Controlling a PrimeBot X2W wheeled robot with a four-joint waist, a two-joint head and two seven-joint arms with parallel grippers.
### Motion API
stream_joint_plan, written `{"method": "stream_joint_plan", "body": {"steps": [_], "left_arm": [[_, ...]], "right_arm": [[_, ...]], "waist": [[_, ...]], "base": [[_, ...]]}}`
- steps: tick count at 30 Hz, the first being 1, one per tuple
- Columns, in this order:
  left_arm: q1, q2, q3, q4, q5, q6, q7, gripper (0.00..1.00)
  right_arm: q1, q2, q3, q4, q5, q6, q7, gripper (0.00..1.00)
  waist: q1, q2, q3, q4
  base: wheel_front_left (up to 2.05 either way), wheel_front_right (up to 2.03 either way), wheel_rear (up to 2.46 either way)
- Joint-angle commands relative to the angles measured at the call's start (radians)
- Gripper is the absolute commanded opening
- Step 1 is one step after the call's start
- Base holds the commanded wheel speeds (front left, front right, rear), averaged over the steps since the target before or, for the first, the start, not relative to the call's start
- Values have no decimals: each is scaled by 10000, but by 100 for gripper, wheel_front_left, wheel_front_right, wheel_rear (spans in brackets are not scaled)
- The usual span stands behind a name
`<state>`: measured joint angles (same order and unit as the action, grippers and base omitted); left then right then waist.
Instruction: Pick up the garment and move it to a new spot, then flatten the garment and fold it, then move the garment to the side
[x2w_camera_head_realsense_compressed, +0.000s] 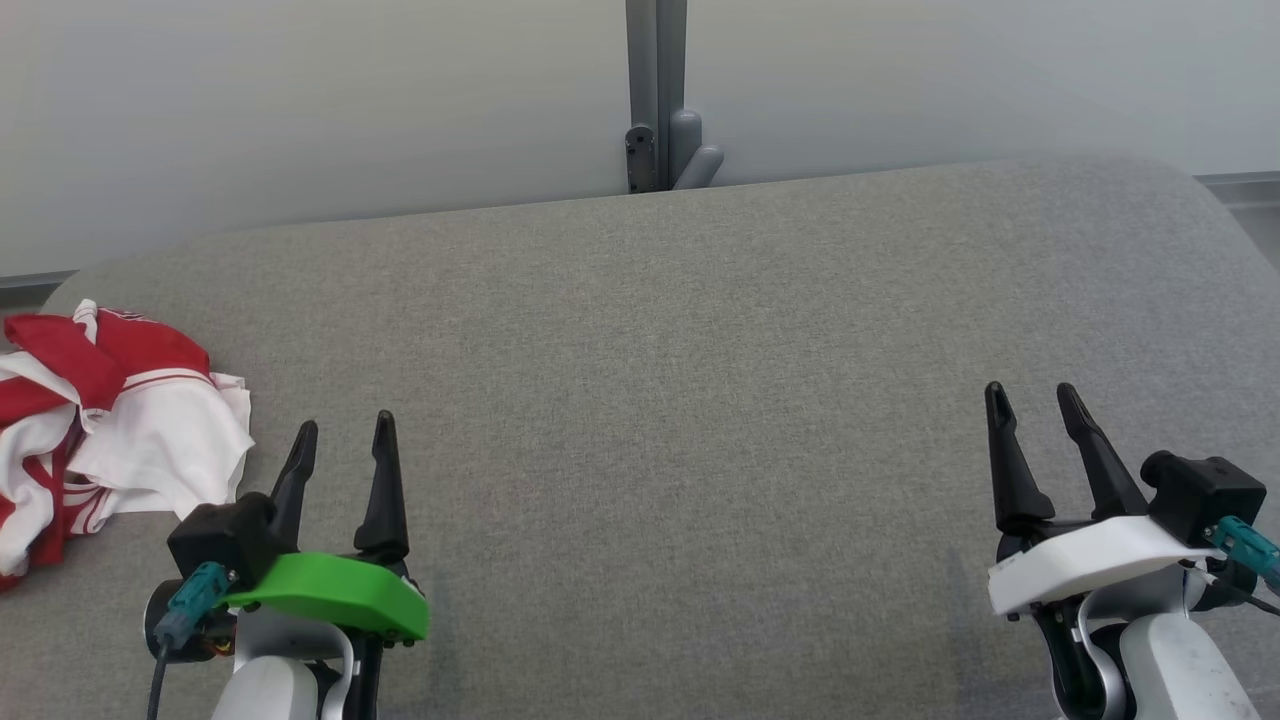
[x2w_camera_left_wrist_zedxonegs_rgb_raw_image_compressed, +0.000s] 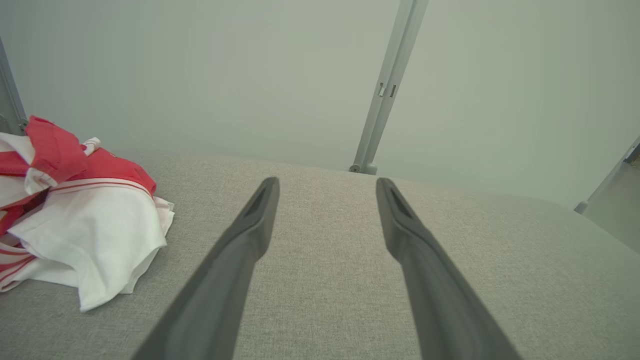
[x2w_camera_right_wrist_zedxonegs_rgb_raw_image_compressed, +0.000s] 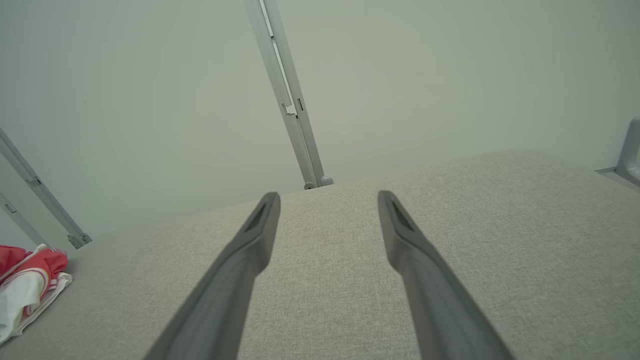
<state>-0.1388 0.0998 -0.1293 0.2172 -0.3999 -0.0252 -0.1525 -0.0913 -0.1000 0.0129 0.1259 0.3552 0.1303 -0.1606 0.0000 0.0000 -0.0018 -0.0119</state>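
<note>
so, crumpled red-white garment (x2w_camera_head_realsense_compressed: 140, 440), left edge of grey cushion (x2w_camera_head_realsense_compressed: 700, 400)

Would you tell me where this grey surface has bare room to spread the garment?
The grey surface between the left gripper and right gripper, back to the wall post, is bare. Only its left edge is crowded, where the crumpled garment lies.

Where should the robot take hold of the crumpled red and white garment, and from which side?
Probably the loose white fold of the garment nearest the left gripper, coming in from the heap's right. That fold bulges up off the grey surface, so the open jaws can close around it.
</note>
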Motion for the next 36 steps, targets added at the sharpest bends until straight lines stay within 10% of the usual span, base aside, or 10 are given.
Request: {"method": "stream_joint_plan", "body": {"steps": [1,36], "left_arm": [[-235,94,-41,-46,294,51,-99,100],[20,182,-447,133,2311,447,-572,100]], "right_arm": [[-184,-42,18,-50,-281,4,-114,100],[-190,210,-125,512,-2149,5,-758,100]], "waist": [[0,0,0,1],[0,0,29,24]], "base": [[0,0,0],[0,0,0]]}}
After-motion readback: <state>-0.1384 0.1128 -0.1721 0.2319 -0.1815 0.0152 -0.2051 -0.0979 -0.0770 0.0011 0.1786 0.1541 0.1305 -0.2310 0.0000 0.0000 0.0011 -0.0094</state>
